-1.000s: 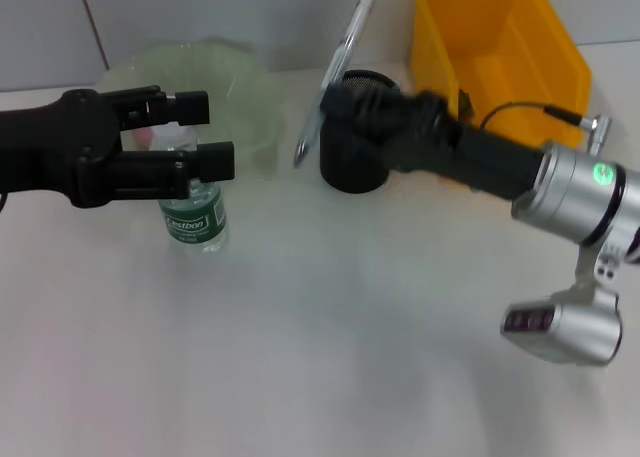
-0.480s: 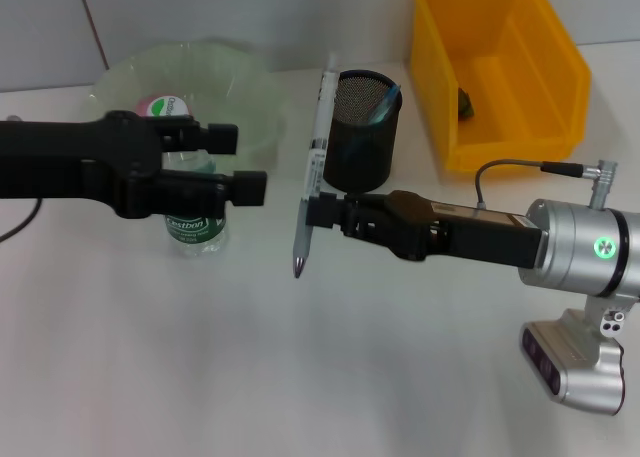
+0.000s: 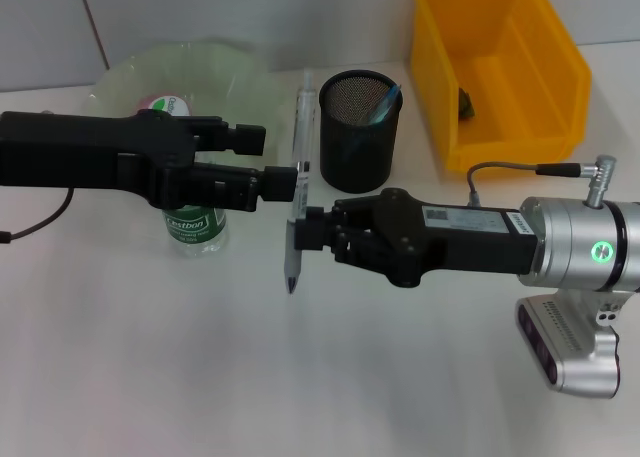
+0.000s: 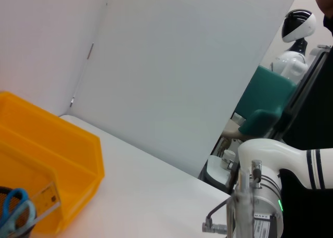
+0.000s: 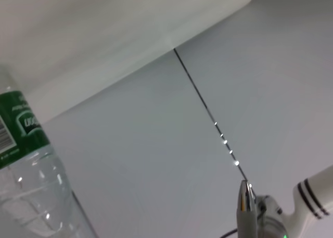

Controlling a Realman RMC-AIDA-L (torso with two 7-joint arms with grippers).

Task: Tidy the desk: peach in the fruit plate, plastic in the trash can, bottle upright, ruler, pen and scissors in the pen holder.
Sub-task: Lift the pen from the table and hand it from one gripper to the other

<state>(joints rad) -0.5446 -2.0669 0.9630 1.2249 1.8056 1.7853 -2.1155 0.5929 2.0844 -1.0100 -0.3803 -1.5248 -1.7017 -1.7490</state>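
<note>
The right gripper (image 3: 312, 232) is clenched on the pen (image 3: 297, 182) near its lower part, holding it nearly upright above the desk (image 3: 200, 377) with the tip pointing down; the pen hangs in the air just beside the pen holder (image 3: 358, 142), not in it yet. The left gripper (image 3: 275, 167) reaches across from the other side, and its two fingers sit wide open just beside the upper part of the pen; they are not around it or squeezing it yet. It looks like a hand-over or a re-grip, so the pen can be turned or lifted the right way to drop into the cup.

The bottle (image 3: 195, 227) stands upright under the left arm, so that job looks done; the peach (image 3: 160, 105) sits in the fruit plate (image 3: 245, 82); a small dark wad of plastic (image 3: 464, 103) lies in the trash can (image 3: 500, 77); the blue scissors (image 3: 388, 102) poke out of the pen holder, and the left wrist view shows the ruler (image 4: 48, 196) in there beside them. Only the pen seems left to put away.
</note>
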